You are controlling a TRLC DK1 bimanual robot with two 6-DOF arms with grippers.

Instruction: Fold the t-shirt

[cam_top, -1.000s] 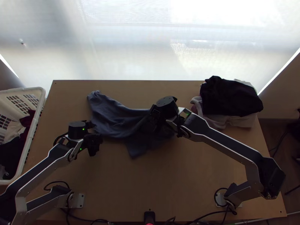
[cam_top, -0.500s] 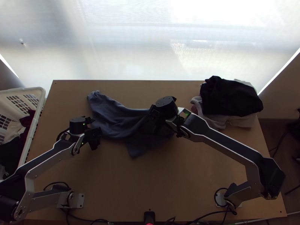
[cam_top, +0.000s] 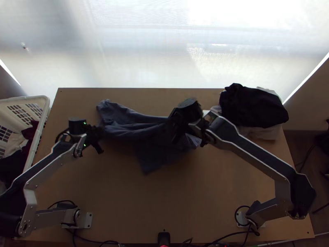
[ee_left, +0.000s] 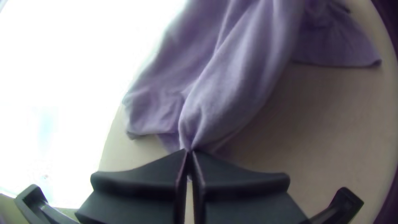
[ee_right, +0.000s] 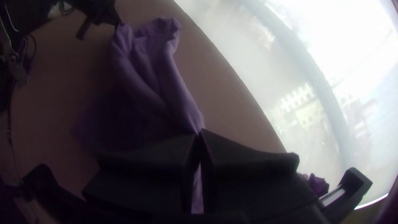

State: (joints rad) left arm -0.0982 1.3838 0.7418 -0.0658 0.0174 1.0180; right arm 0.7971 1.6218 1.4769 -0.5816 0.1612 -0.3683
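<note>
We have one t-shirt (cam_top: pixel 119 119), blue-purple, bunched in long folds from the middle of the table (cam_top: pixel 135 206) toward ten o'clock, taking twelve as the window side. One flap of it points toward six, and another bit of cloth comes out past the right gripper (cam_top: pixel 175 133) on its three o'clock side. Two grippers have hold of the shirt. The left gripper (cam_top: pixel 100 133), at its nine o'clock end, has its fingers (ee_left: pixel 145 176) pressed together on a gathered bit of cloth. The right one, near the table's middle, pinches another gathered bit between its fingers (ee_right: pixel 248 166).

At nine to ten o'clock, beside the table, we find our one container, a white basket (cam_top: pixel 44 105) with slotted walls. In it we see three colours of cloth: dark red (cam_top: pixel 30 131), pale (cam_top: pixel 16 143) and black (cam_top: pixel 11 166). How many pieces that makes, we cannot tell.

At two o'clock on the table sits one heap: black cloth (cam_top: pixel 251 106) on top, pale cloth (cam_top: pixel 265 133) under it, the pieces again beyond our counting. Our two arms stand on two base plates, at seven and five o'clock, and one small black device (cam_top: pixel 163 237) is at six, by the near edge.
</note>
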